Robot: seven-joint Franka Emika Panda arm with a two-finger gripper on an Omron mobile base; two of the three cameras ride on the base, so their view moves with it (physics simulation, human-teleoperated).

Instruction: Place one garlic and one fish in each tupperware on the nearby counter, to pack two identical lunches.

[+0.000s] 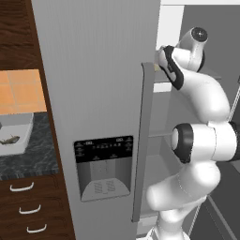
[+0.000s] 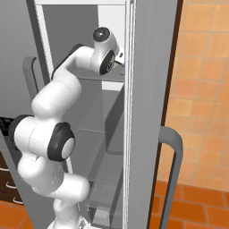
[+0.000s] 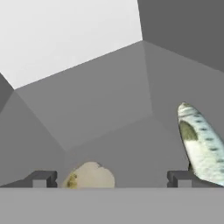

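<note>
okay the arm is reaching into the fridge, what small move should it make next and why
Probably ease the gripper forward and down over the garlic, then close. In the hand view its fingers stand open, with the garlic low between them on the grey fridge shelf and a fish off to the right. A tupperware on the counter already holds one fish.

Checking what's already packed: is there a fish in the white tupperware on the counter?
Yes, in the left base view a fish lies inside the white tupperware on the counter.
</note>
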